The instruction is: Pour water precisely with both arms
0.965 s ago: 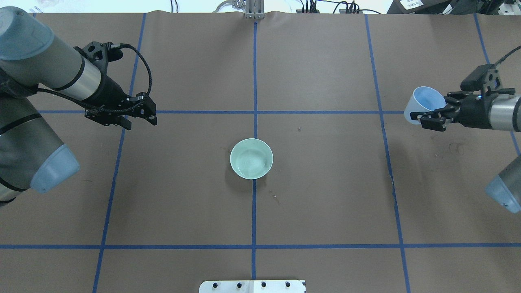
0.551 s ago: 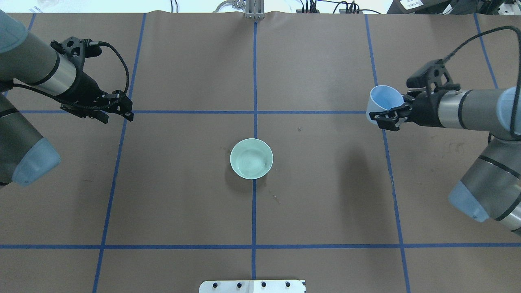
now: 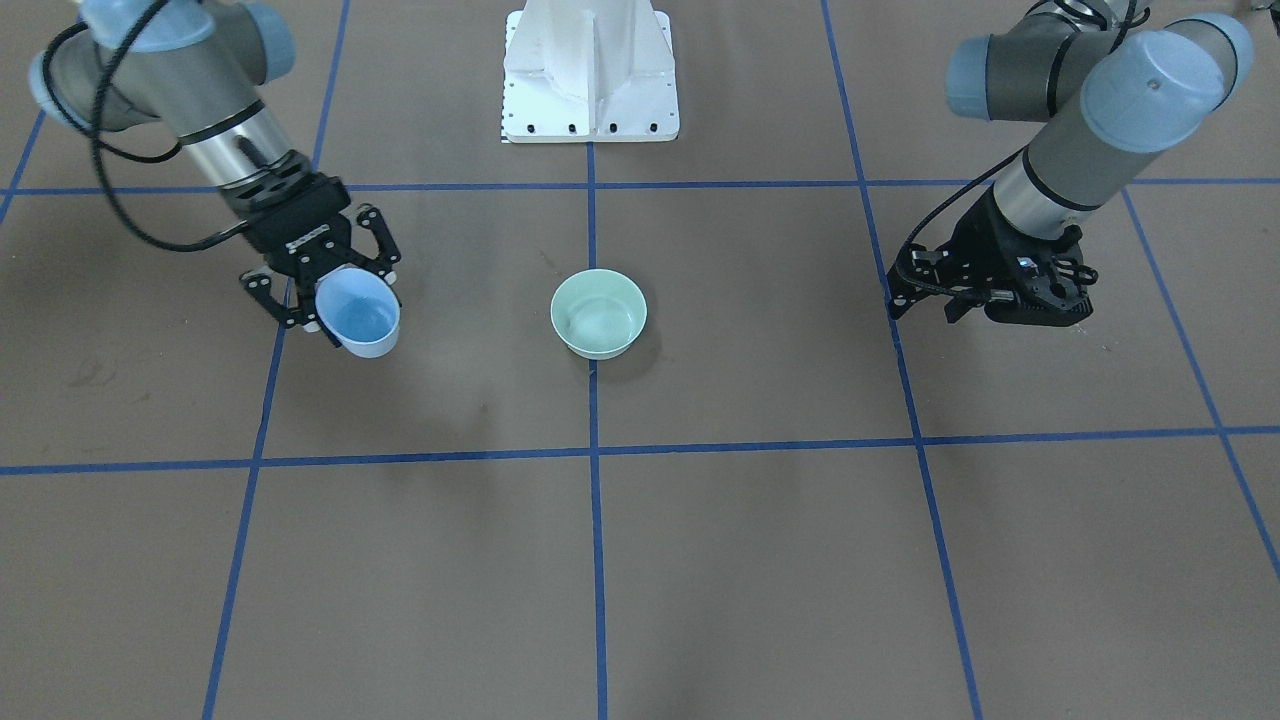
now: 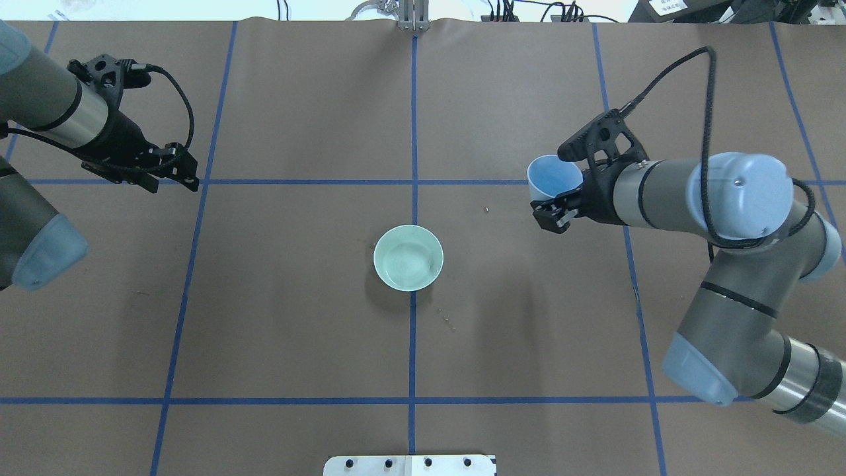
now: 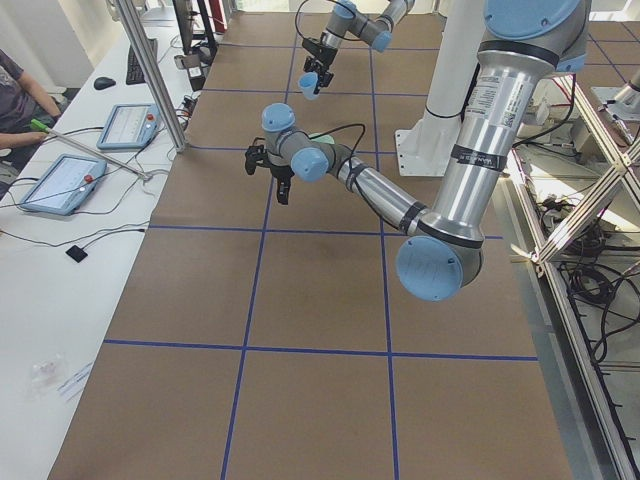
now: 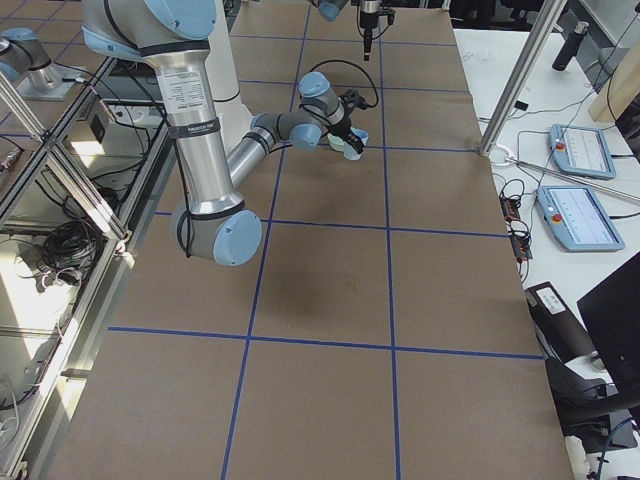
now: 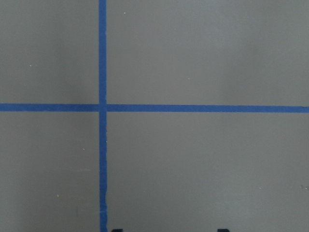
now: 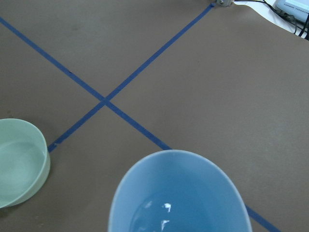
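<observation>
A mint-green bowl [image 4: 408,258] stands at the table's middle, and it looks empty. It also shows in the front view [image 3: 598,313] and the right wrist view [image 8: 19,162]. My right gripper [image 4: 552,195] is shut on a pale-blue cup [image 4: 554,176], held in the air to the right of the bowl and apart from it. White glints of water [image 8: 164,212] show at the cup's bottom. My left gripper [image 4: 173,180] is open and empty, far left of the bowl above a tape crossing [image 7: 102,107].
The table is brown paper with blue tape lines [image 4: 413,99]. The white pedestal base [image 3: 590,70] stands at the robot's side. A few small spots [image 4: 449,320] lie just in front of the bowl. An operator and tablets [image 5: 60,180] are at the far side.
My right arm has carried the blue cup leftward, from the table's right edge toward the bowl. My left arm has drawn back to the left and away from the bowl.
</observation>
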